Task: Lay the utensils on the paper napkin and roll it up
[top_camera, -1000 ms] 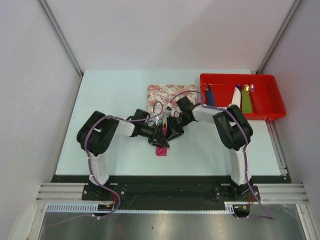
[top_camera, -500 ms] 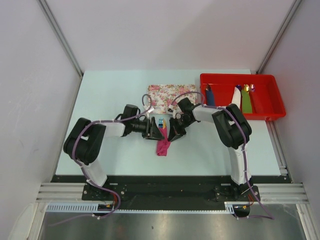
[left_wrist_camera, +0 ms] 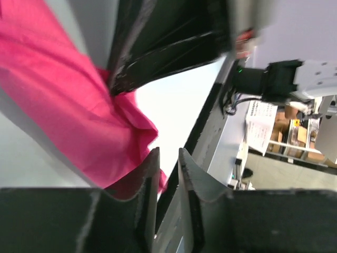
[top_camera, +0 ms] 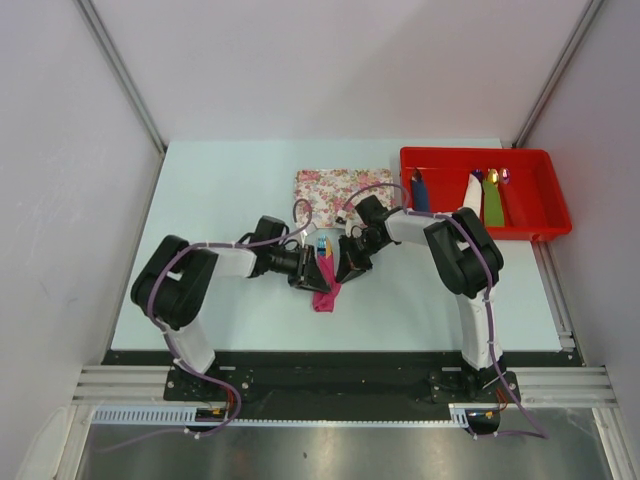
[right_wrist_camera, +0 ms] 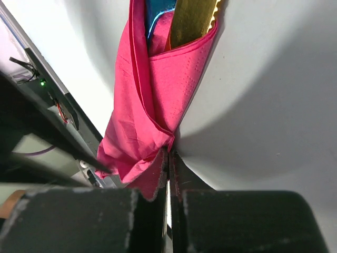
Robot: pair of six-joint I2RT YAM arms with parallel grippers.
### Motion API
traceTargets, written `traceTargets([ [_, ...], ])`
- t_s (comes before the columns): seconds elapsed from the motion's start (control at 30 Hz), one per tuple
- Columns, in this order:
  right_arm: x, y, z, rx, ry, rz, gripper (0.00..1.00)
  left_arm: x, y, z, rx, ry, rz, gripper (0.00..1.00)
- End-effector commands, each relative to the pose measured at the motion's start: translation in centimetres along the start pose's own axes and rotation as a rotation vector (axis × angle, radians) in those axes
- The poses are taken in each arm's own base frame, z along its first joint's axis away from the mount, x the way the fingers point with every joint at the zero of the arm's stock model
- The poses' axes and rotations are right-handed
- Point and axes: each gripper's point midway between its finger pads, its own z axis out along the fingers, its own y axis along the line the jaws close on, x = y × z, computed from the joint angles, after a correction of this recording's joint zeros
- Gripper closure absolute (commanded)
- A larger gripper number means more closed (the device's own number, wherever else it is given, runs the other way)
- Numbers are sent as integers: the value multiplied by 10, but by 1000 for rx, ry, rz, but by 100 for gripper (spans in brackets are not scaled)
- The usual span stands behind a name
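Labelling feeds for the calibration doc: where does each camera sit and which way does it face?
Top external: above, behind the bases, looking down at the table; both arms show.
Left wrist: on the left arm, looking past the left gripper at the napkin; its fingers show.
Right wrist: on the right arm, looking past the right gripper at the napkin and utensils; its fingers show.
Shared: all three see the napkin.

Table [top_camera: 220,200]: floral placemat [top_camera: 325,190], red bin [top_camera: 545,215], napkin [top_camera: 325,297]
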Motion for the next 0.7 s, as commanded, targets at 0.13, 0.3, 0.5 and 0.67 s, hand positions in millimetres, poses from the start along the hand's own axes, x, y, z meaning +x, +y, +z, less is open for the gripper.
traceTargets([
  [0.13,-10,0,-9,6,-32,20,94,28,48,21,-91,118,-61,83],
  [0.3,-30,18,-28,-48,-101,26,45,26,51,23,-97,121,-48,82],
  [0.5,-52,28,-30,-56,-138,-17,45,21,51,24,-106,112,-21,78],
  [0.67,-56,19,-17,-18,-114,-55,50,21,50,24,-121,117,-29,75],
])
